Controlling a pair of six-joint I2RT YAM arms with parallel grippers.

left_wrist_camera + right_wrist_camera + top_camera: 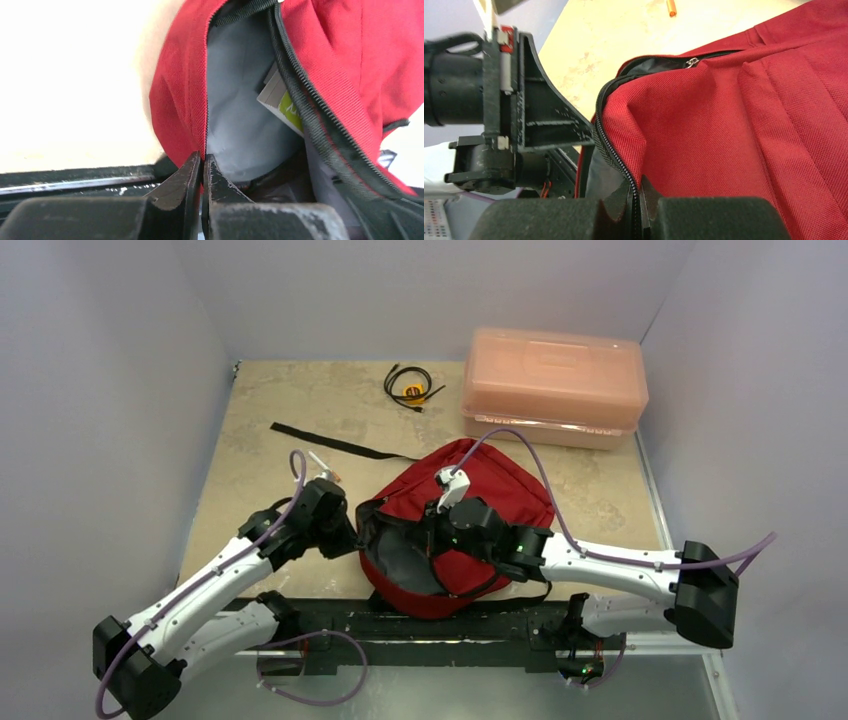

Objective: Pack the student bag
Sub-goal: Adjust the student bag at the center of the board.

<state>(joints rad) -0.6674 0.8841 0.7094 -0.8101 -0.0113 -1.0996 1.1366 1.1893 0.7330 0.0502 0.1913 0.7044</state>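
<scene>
A dark red student bag point(480, 502) lies on the tan table point(280, 405) between the two arms, its main zip undone and its mouth gaping on its left side. A pink plastic box point(555, 385) stands just behind the bag, and a coiled black cable point(410, 386) lies behind it to the left. The left gripper point(202, 159) is clenched on the bag's outer lip, pinching red fabric beside the grey lining, and the right gripper point(638, 185) is clamped on the opposite lip at the zipper teeth, apparently to spread the mouth for packing. A flat grey-and-green item point(282, 102) shows inside the bag.
</scene>
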